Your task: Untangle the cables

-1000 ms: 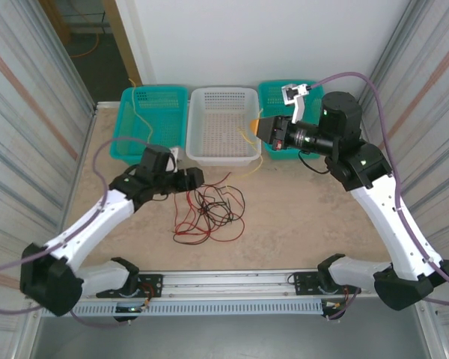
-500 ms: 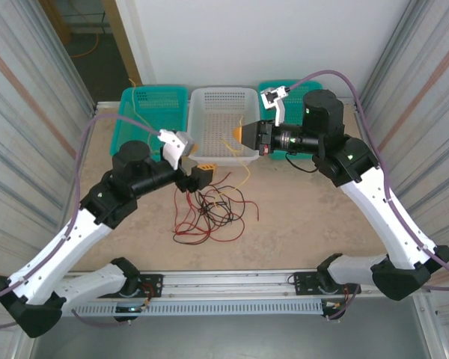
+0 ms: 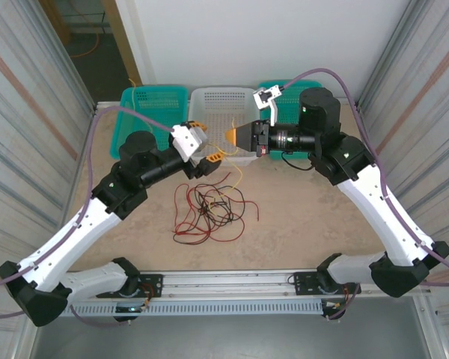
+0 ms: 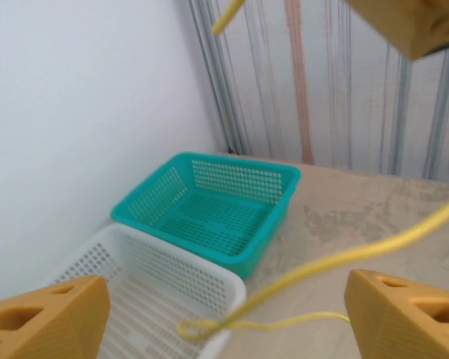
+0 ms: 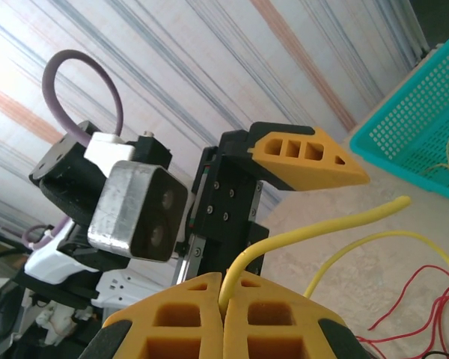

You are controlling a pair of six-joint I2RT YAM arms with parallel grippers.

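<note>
A tangle of red and black cables (image 3: 209, 212) lies on the table in front of the baskets. A pale yellow cable (image 3: 239, 173) rises out of it to my right gripper (image 3: 230, 135), which is shut on it above the white basket's front edge. In the right wrist view the yellow cable (image 5: 322, 228) leaves the closed fingertips (image 5: 224, 299) and curves away. My left gripper (image 3: 208, 142) is raised just left of the right one and stands open. In the left wrist view the yellow cable (image 4: 314, 265) runs between its spread fingers (image 4: 408, 314) without touching them.
Along the back stand three baskets: a teal basket (image 3: 146, 120) on the left holding another yellow cable, a white basket (image 3: 217, 101) in the middle, and a teal basket (image 4: 217, 209) on the right. Corrugated walls close both sides.
My left arm has lifted off the tangle and swung up and right, its open jaws now around the yellow cable. My right gripper has moved left with the yellow cable.
</note>
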